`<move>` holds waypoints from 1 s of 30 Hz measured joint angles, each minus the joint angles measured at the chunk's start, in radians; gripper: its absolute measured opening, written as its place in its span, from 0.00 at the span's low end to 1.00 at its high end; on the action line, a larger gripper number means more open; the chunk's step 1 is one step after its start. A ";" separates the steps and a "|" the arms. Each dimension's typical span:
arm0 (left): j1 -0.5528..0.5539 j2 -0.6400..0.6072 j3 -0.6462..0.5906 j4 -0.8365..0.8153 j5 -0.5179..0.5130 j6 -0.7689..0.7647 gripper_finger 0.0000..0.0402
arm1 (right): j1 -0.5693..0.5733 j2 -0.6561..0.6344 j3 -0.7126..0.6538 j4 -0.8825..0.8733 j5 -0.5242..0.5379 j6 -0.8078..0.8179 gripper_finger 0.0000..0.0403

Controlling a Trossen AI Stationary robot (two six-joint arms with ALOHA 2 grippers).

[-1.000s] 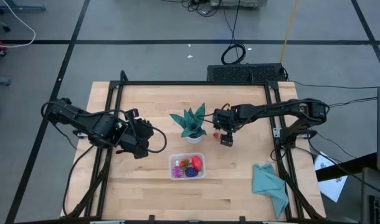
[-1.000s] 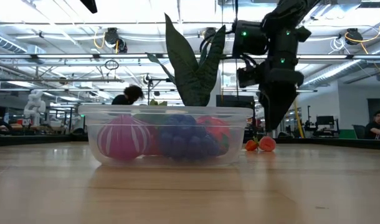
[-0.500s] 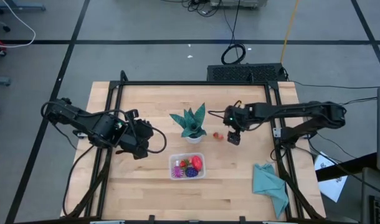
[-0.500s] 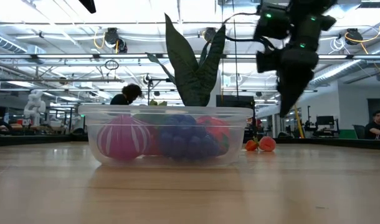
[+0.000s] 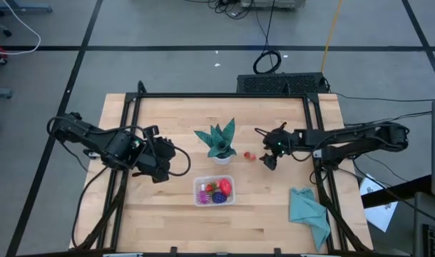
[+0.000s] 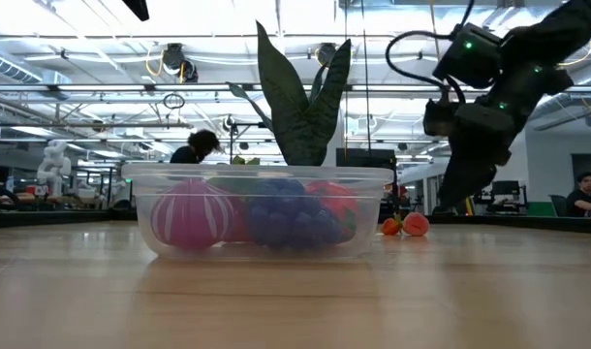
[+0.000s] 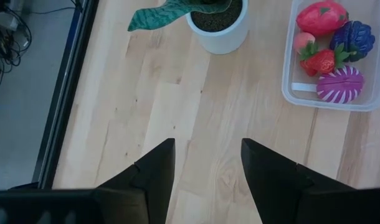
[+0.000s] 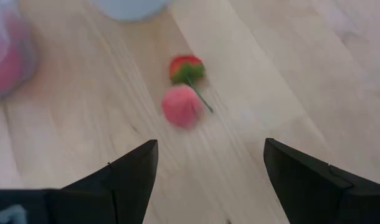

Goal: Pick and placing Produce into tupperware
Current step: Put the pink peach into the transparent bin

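Red and pink against pale wood — two small toy produce pieces point(image 8: 185, 93) lie loose just beside the potted plant point(image 5: 219, 143), outside the tupperware point(image 5: 214, 190). The right end effector point(image 5: 269, 161), fingers spread, hovers close; they look light, smooth, apt to roll — best pinched across the middle.

Bright, even overhead light with soft shadows; the right wrist view is motion-blurred, the others sharp.
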 joint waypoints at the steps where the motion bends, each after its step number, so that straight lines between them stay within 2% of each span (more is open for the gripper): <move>1: 0.000 0.000 0.000 0.000 0.000 0.000 0.46 | 0.004 -0.001 -0.011 0.030 0.000 -0.002 0.70; 9: 0.000 0.000 0.000 0.000 0.000 -0.001 0.46 | 0.018 0.000 -0.073 0.188 0.006 -0.006 0.70; 20: 0.000 0.000 0.000 -0.001 0.003 0.006 0.46 | 0.062 0.000 -0.274 0.649 0.117 -0.040 0.70; 30: 0.000 0.000 0.000 -0.001 0.003 0.008 0.46 | 0.112 0.001 -0.307 0.735 0.189 -0.142 0.70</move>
